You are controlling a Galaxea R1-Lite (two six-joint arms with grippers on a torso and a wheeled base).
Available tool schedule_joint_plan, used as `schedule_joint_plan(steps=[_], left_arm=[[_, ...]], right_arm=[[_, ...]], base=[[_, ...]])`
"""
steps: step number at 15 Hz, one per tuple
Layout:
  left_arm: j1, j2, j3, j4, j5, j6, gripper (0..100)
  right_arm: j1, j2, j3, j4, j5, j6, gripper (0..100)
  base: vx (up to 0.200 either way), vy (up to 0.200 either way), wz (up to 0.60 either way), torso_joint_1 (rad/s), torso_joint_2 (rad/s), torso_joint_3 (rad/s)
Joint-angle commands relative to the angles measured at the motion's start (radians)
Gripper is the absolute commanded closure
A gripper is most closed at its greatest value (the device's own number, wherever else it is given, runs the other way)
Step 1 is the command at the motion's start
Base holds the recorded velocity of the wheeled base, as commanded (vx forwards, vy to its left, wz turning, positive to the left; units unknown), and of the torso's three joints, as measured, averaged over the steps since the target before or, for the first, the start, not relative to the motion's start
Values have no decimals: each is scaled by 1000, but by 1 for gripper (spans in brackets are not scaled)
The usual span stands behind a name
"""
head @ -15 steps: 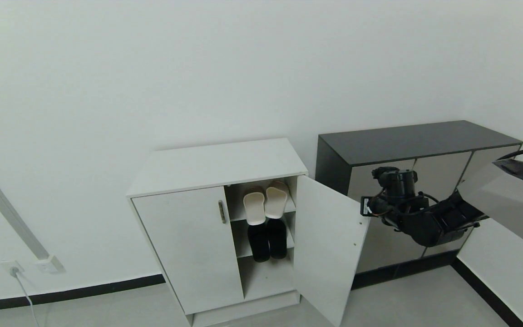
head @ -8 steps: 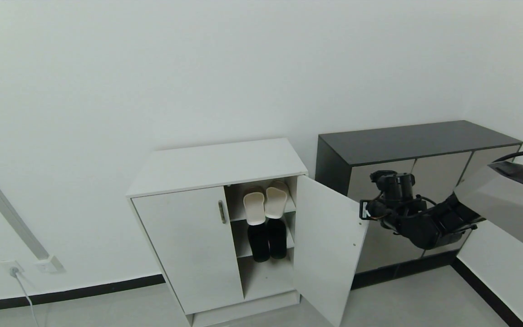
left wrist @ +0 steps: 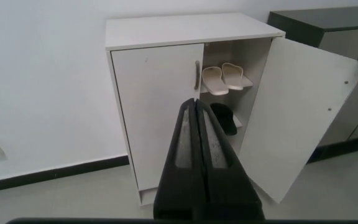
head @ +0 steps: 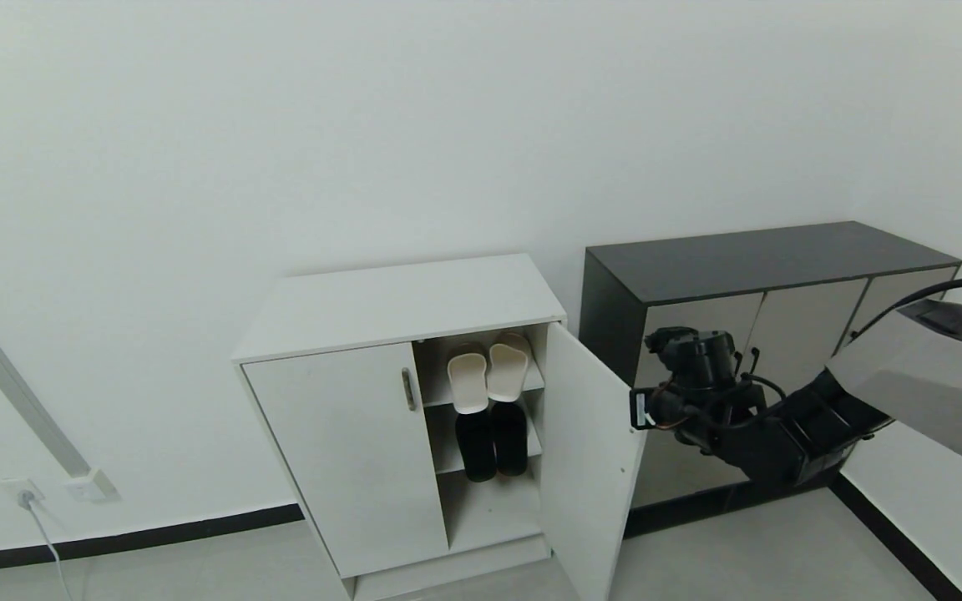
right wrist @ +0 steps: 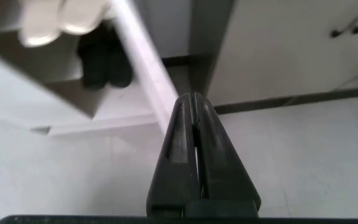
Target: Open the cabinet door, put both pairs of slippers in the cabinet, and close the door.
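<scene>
The white cabinet (head: 397,305) stands against the wall with its right door (head: 589,442) partly open and its left door (head: 356,451) closed. Inside, white slippers (head: 488,374) lie on the upper shelf and black slippers (head: 492,441) on the shelf below. My right gripper (head: 641,411) is shut, its tip against the outer face of the open door near its free edge. In the right wrist view the shut right gripper (right wrist: 193,99) meets the door's edge (right wrist: 145,62). My left gripper (left wrist: 196,102) is shut and holds nothing, well back from the cabinet (left wrist: 166,31).
A dark-topped sideboard (head: 773,259) with grey doors stands just right of the cabinet, behind my right arm. A wall socket with a cable (head: 22,492) sits low on the left wall. Bare floor (head: 740,559) lies in front.
My right gripper has moved left against the open door, and the door has swung partway toward the cabinet. The slippers have stayed put.
</scene>
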Motion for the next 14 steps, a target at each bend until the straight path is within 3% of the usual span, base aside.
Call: schedule_joint_plan(steps=[1,4,6,14], left_arm=[[1,1,0,0,2,-3,100],[1,1,0,0,2,-7,100],[0,1,0,0,1,-6,100],[0,1,0,0,1,-6,100]], right_arm=[[44,-34,25,-1,1,2,100],[116,-107,85,-7,9,25,100],[127,-159,140,-36,65,13,100],[143,-192,220,-156,71,-50,100]], base=[[0,0,0,0,0,0],[0,0,0,0,0,0],[0,0,0,0,0,0],[0,0,0,0,0,0]])
